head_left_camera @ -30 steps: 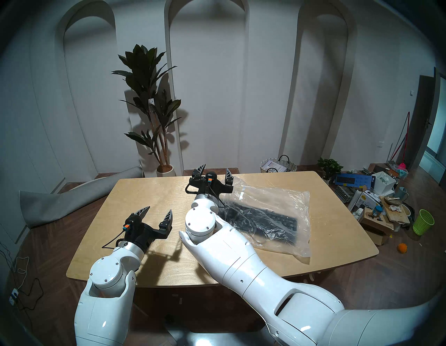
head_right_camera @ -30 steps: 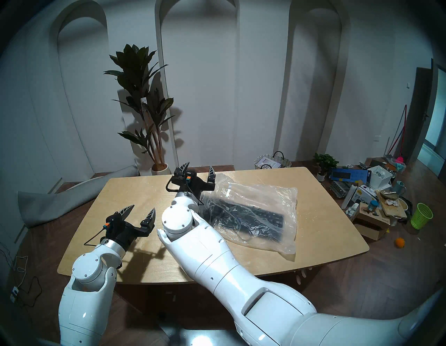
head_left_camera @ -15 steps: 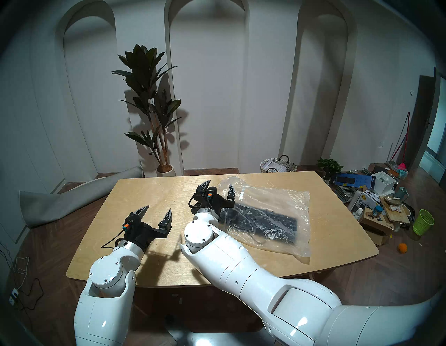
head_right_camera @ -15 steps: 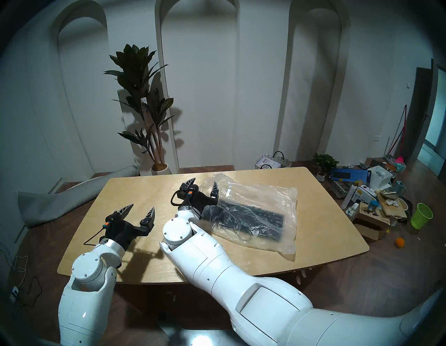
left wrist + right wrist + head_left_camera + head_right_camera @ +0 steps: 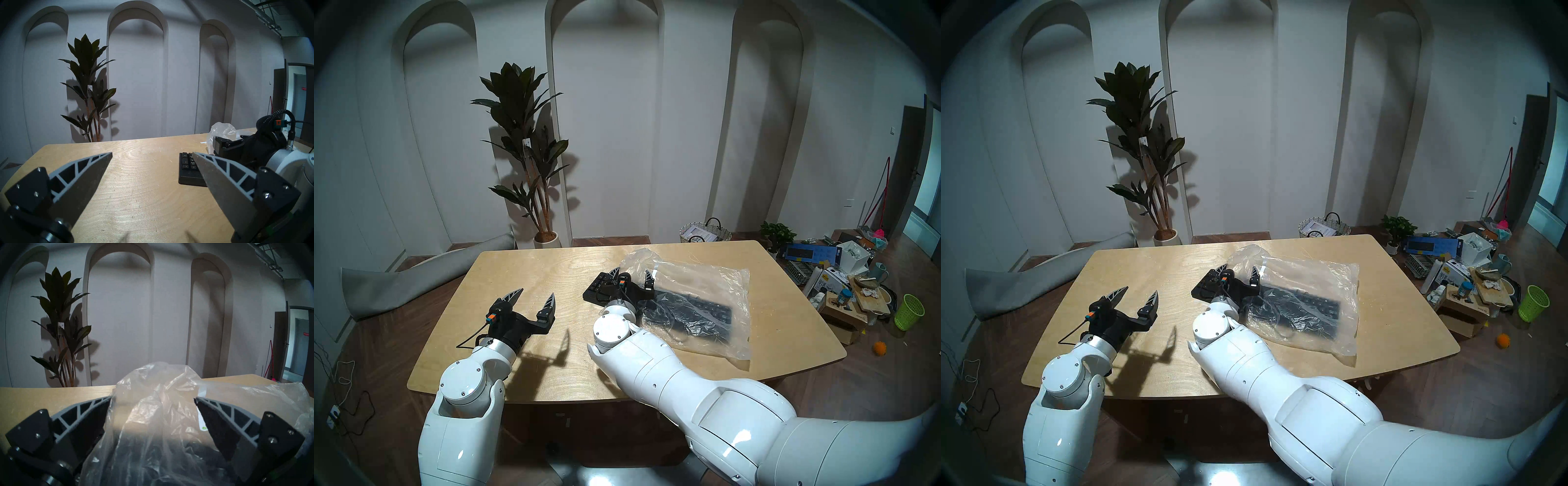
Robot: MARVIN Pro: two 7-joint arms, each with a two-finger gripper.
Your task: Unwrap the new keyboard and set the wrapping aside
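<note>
A pale wooden table [image 5: 531, 271] with rounded corners carries just two things: the black keyboard [image 5: 694, 305], lying aslant right of centre, its left end bare on the wood, and the clear wrapping [image 5: 714, 281] spread over the rest toward the right edge.

Keyboard half in its wrapping on the table, both grippers on the near side

On the table [image 5: 531, 264], the keyboard [image 5: 694, 307] lies right of centre, running from 10 o'clock to 4 o'clock; its 10 o'clock end pokes out of the wrapping [image 5: 704, 281], which covers the rest. The right gripper [image 5: 631, 273] sits over that exposed end, at the bag's mouth. The left gripper [image 5: 534, 298] is at 9 o'clock from the keyboard, well apart.
</note>
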